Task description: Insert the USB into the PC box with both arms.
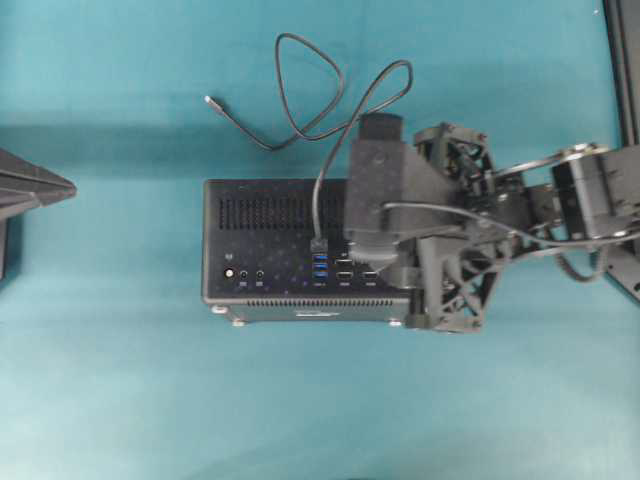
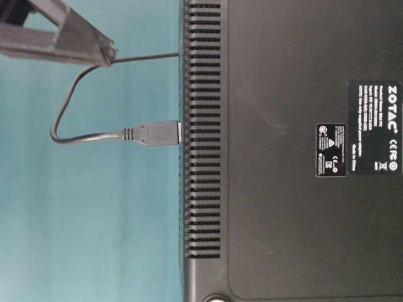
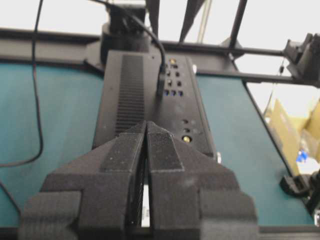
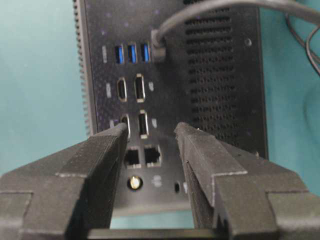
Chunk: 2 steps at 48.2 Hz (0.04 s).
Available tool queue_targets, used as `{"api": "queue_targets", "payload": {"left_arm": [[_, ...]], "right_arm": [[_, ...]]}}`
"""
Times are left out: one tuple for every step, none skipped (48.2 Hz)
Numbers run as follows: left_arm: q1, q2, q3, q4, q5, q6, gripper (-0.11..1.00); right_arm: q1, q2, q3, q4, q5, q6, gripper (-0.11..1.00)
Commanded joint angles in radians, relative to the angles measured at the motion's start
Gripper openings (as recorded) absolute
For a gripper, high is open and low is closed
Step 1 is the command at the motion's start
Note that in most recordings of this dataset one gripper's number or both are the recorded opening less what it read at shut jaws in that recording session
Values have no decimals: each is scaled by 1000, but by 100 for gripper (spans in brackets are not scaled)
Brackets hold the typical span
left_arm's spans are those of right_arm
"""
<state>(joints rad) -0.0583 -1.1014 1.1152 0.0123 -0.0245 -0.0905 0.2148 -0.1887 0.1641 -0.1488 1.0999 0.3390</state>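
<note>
A: Hovering over the PC box (image 1: 290,245), the right claw (image 4: 150,145) is standing spread apart, gripping nothing and touching nothing.

B: And the left claw (image 3: 146,155)?

A: Its two wedges are pressing together with nothing between them, and it is sitting well back at the edge of the overhead view, pointing along the box.

B: Where is the USB (image 1: 319,245) lying?

A: It is sitting plugged into the box, right beside the blue ports (image 4: 131,53). The table-level view is showing the plug butted against the box's slotted edge.

B: Is anything standing in the way?

A: The black cable (image 1: 325,100) is looping across the teal bench (image 1: 120,380) behind the box, with its small silver-tipped end (image 1: 209,100) lying apart on the bench. The right arm's camera block (image 1: 378,190) is covering part of the box from above.
</note>
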Motion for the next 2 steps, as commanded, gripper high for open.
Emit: {"api": "queue_targets", "payload": {"left_arm": [[-2,5,-17,3,9,3,0],[-2,6,-18,3,12,3,0]], "right_arm": [[5,-34,2,-6,-8,9,51],[5,-38,6,-6,-9,9,51]]}}
